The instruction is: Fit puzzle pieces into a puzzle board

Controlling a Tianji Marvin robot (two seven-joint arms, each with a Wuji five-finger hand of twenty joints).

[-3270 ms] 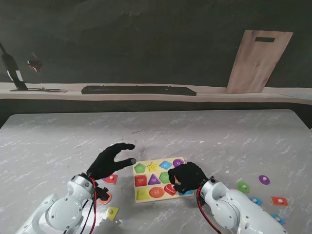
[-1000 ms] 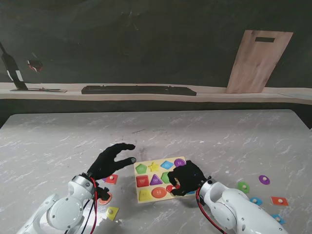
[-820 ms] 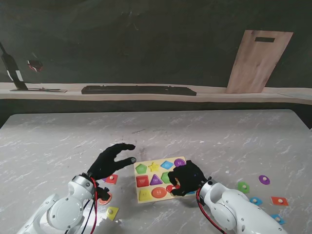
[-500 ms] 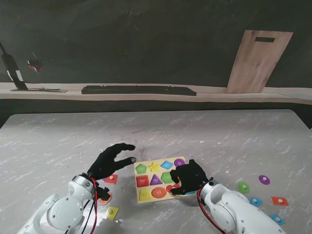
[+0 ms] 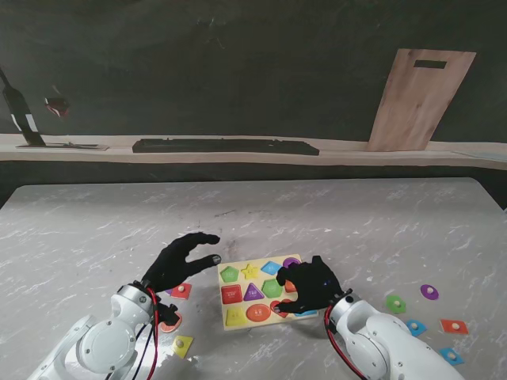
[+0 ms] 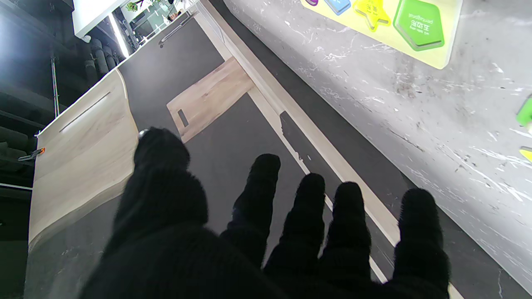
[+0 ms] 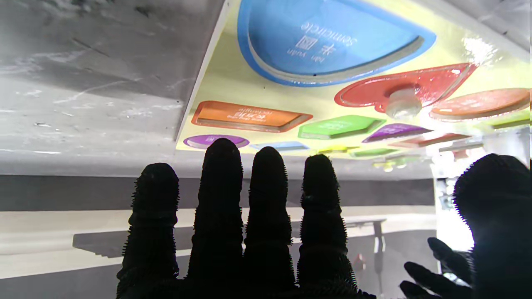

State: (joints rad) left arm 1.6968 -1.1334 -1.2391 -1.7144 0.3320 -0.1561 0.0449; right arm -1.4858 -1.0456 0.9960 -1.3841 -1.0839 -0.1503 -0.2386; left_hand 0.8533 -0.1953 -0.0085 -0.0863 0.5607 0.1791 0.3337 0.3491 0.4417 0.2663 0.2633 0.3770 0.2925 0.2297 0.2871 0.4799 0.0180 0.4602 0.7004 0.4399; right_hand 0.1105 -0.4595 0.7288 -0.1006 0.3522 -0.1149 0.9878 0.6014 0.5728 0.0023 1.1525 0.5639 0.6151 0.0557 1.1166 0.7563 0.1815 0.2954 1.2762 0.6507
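The puzzle board (image 5: 257, 290) lies flat on the grey marbled table (image 5: 333, 218), near my edge and about midway between the two arms. Its yellow face holds a green pentagon (image 5: 229, 274), a yellow star (image 5: 249, 271), a blue diamond (image 5: 271, 267), a red square (image 5: 230, 294), a purple triangle (image 5: 253, 292) and an orange oval (image 5: 257, 312).

The right hand (image 5: 311, 286) hangs over the board's right part with its fingers curved and partly open, gripping nothing; in its wrist view the red heart piece (image 7: 405, 89) with a white knob sits in the board beside a blue semicircle (image 7: 328, 39) and an orange rectangle (image 7: 249, 116).

The left hand (image 5: 181, 261) is raised just left of the board, fingers apart and empty, not touching it.

Loose pieces lie on the table: a red one (image 5: 181, 290) and a yellow one (image 5: 183, 344) by the left arm, and well to the right a green one (image 5: 394, 303), a purple one (image 5: 428, 291) and an orange one (image 5: 454, 325).
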